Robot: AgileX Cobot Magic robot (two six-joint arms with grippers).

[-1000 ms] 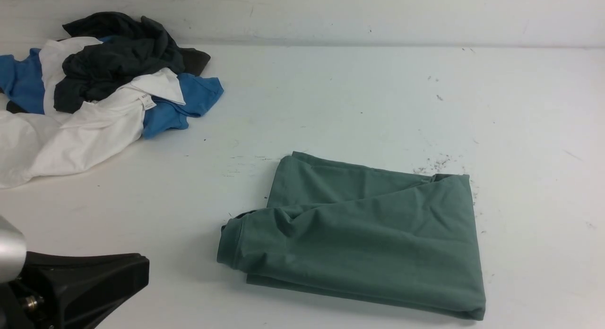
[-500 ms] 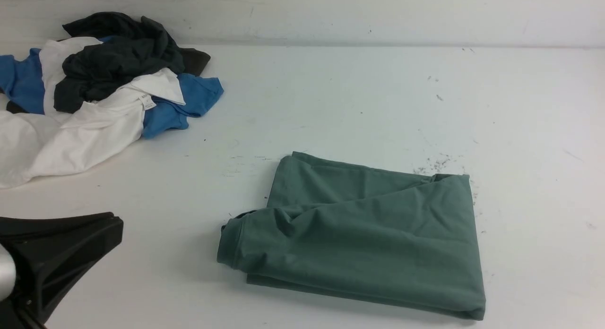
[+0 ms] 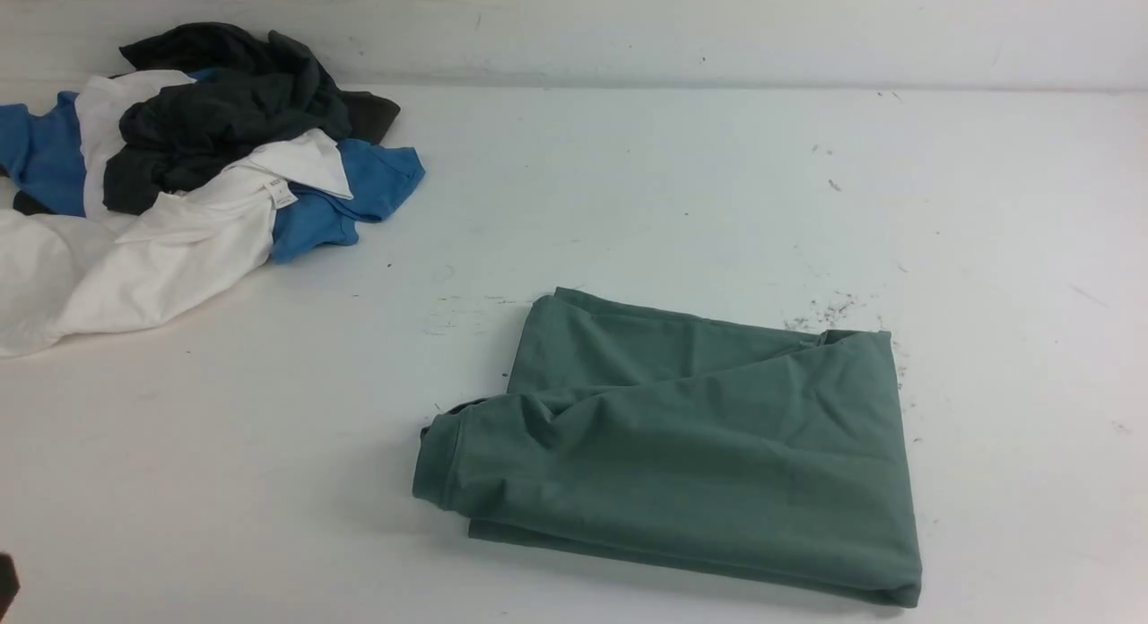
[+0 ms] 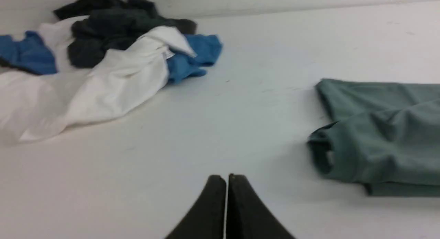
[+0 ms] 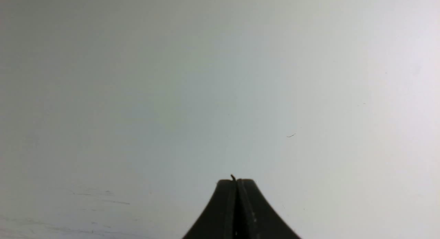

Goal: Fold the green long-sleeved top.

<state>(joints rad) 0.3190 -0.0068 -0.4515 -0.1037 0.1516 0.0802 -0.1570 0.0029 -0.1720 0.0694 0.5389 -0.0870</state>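
Observation:
The green long-sleeved top [image 3: 691, 445] lies folded into a flat rectangle on the white table, right of centre and near the front; a rolled cuff or hem sticks out at its left end. In the left wrist view the green top [image 4: 381, 136] shows at the side. My left gripper [image 4: 227, 177] is shut and empty, over bare table well apart from the top; only a dark sliver of it shows at the front view's lower left corner. My right gripper [image 5: 236, 180] is shut over bare table, with just a thin thread at its tips; it is outside the front view.
A heap of other clothes sits at the back left: a white shirt [image 3: 152, 256], a blue garment [image 3: 359, 194] and a dark grey-black one [image 3: 224, 113]. The wall [image 3: 628, 23] rises behind the table. Small dark specks [image 3: 830, 310] lie behind the top.
My left arm has drawn back down and to the left, almost out of the front view. The green top and the clothes heap have not moved.

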